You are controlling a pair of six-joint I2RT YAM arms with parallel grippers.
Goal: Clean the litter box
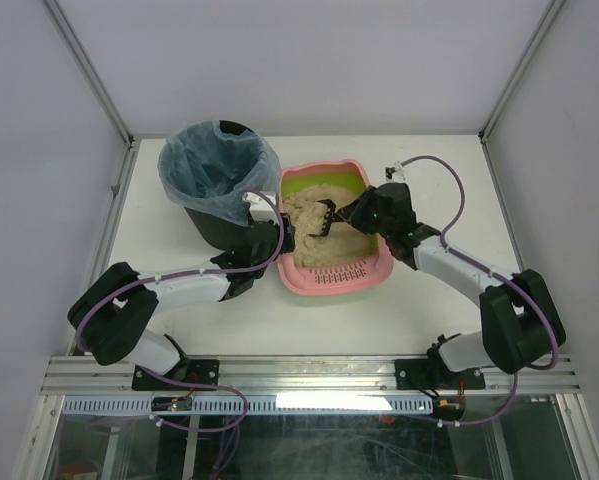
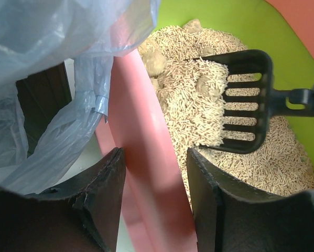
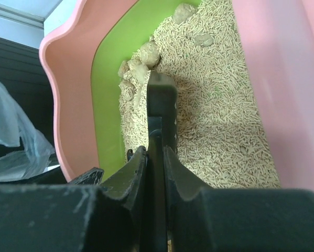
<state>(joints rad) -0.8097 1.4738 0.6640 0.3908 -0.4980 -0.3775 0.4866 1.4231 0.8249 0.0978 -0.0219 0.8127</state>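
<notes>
The right gripper (image 3: 155, 157) clamps the scoop (image 3: 162, 102) edge-on near clumps (image 3: 146, 52) in the litter box (image 3: 67, 89).

top: looking down from above-behind me over the whole counter (image 1: 439, 180) | left wrist: peering close past my left hand (image 2: 154, 157) | right wrist: peering close past my right hand (image 3: 154, 152) | all sharing: litter box (image 2: 141, 126), scoop (image 2: 246, 105)

The litter box (image 1: 334, 283) is placed mid-tabletop (image 1: 379, 320), and the bin (image 1: 204, 225) is set just beside it on the left, slightly further back. The scoop (image 1: 322, 215) is held inside the box, over the litter (image 1: 314, 245), by the right gripper (image 1: 354, 212). The box's left wall is clasped by the left gripper (image 1: 276, 240).
</notes>
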